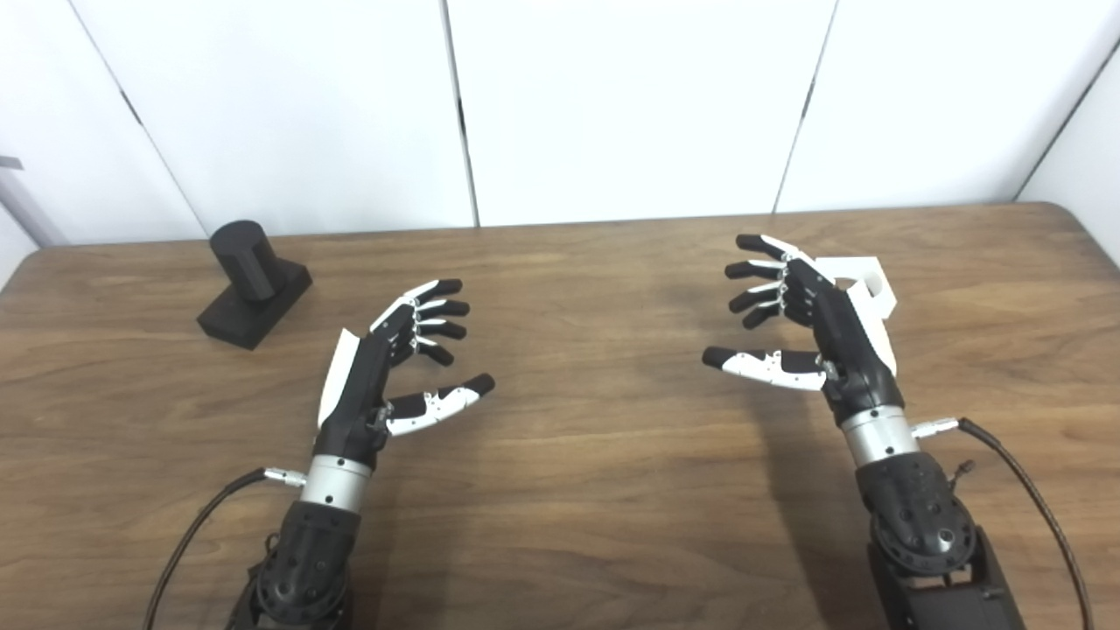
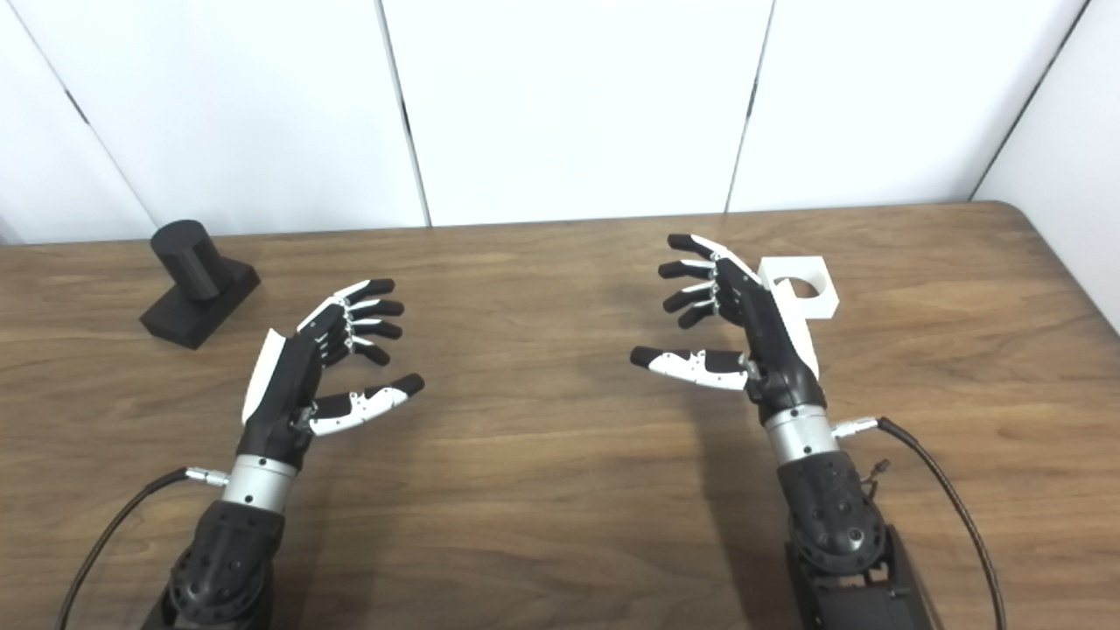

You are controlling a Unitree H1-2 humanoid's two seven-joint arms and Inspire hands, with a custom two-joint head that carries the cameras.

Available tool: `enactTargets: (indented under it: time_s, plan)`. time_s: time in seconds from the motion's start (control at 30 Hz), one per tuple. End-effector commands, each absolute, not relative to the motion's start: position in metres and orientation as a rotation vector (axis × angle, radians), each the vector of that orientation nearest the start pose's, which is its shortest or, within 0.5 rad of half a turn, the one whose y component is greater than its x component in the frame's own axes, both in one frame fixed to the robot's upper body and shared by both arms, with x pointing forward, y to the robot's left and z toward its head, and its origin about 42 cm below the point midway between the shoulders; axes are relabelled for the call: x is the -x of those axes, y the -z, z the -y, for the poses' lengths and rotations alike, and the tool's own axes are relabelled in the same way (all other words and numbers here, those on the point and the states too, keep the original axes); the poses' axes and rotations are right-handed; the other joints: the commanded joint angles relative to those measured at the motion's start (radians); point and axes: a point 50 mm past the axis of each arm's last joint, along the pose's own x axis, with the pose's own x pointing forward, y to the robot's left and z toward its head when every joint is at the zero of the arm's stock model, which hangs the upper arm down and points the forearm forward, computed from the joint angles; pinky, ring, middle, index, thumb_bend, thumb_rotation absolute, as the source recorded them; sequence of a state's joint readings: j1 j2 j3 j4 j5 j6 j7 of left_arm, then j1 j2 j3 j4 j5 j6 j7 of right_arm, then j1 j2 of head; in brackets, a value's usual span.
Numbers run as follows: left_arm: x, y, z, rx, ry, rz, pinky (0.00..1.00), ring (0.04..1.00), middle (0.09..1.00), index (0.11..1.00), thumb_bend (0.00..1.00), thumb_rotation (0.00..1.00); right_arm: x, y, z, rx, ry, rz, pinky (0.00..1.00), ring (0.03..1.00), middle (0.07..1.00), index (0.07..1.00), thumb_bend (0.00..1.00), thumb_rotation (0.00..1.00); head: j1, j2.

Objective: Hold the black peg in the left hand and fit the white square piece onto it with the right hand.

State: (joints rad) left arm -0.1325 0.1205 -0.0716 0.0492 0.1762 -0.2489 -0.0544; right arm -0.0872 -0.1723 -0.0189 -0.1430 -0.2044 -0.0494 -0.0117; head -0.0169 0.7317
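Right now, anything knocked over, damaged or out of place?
Nothing stands out. Black peg stands upright at the table's far left, white square piece lies flat behind the right hand; both hands open, holding nothing.

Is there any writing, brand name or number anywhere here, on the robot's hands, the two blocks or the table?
None can be read: no text shows on the left hand, right hand, black peg, white square piece, table or wall panels.
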Motion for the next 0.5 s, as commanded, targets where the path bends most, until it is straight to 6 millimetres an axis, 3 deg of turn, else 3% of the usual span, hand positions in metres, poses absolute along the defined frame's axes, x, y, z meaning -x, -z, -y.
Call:
enactTargets:
  time_s: [0.0,0.3,0.47]
  plan:
    - [-0.3324,-0.1558,-0.2103,-0.298,0.180,0.422,0.53,0.668,0.742,0.796,0.71,0.00,-0.3106,-0.1836,0.2579,0.366,0.025,0.372,0.47,0.575,0.708,0.803,0.68,0.00,-0.001,0.001]
    - [-0.3330,-0.1539,-0.2094,-0.296,0.186,0.428,0.52,0.666,0.739,0.790,0.71,0.00,-0.3104,-0.1834,0.2575,0.360,0.027,0.362,0.47,0.583,0.711,0.816,0.68,0.00,-0.001,-0.003]
    - [-0.3339,-0.1493,-0.2058,-0.293,0.196,0.423,0.52,0.664,0.743,0.788,0.72,0.02,-0.3110,-0.1790,0.2611,0.355,0.022,0.358,0.48,0.581,0.713,0.817,0.68,0.00,0.063,-0.031]
